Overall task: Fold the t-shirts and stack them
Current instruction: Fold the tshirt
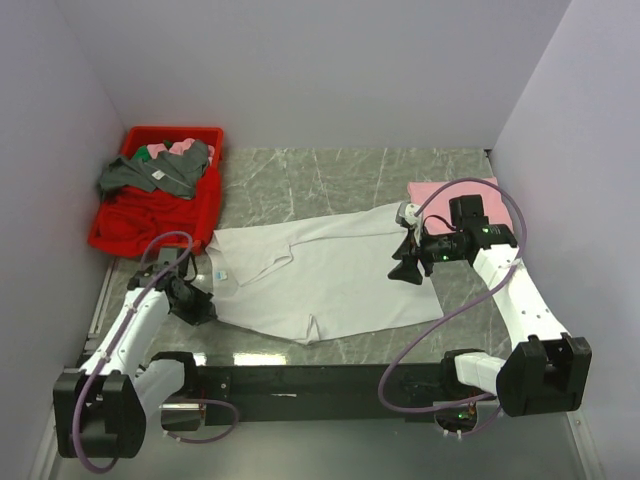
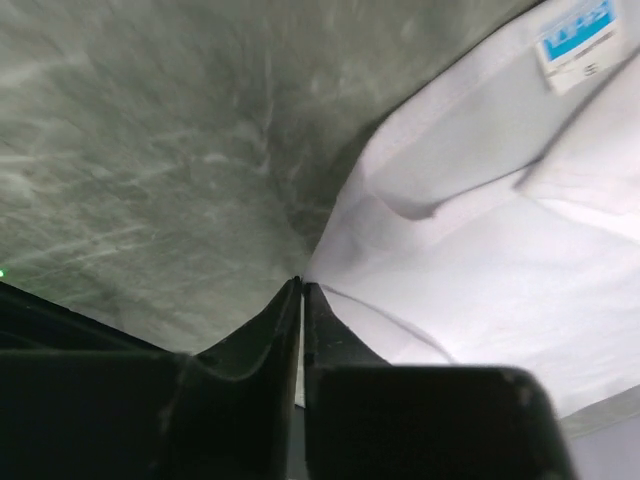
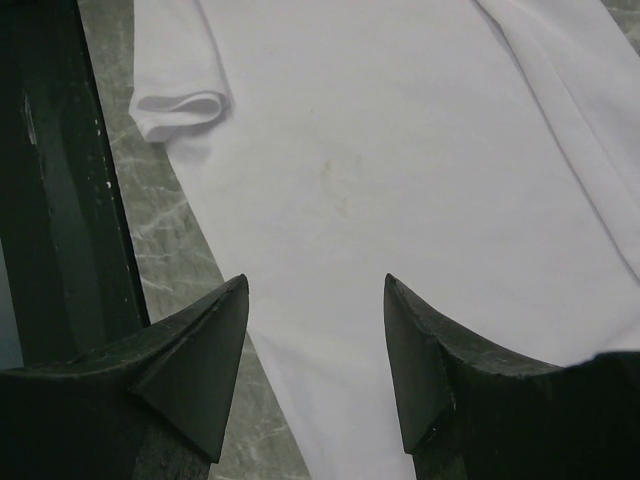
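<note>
A plain white t-shirt (image 1: 320, 275) lies spread flat in the middle of the marble table, its bluish neck label (image 1: 220, 272) at the left. My left gripper (image 1: 208, 308) is at the shirt's near-left edge. In the left wrist view its jaws (image 2: 301, 283) are shut, with a sliver of the white cloth (image 2: 480, 250) between them, and the label (image 2: 578, 40) shows at the top right. My right gripper (image 1: 403, 270) hovers open and empty over the shirt's right edge (image 3: 400, 150), with its jaws (image 3: 315, 290) apart. A folded pale pink t-shirt (image 1: 440, 192) lies at the back right.
A red bin (image 1: 212, 200) at the back left holds red, grey (image 1: 150, 175) and pink clothes. A black rail (image 1: 300, 380) runs along the near edge between the arm bases. Pale walls close in the left, back and right sides.
</note>
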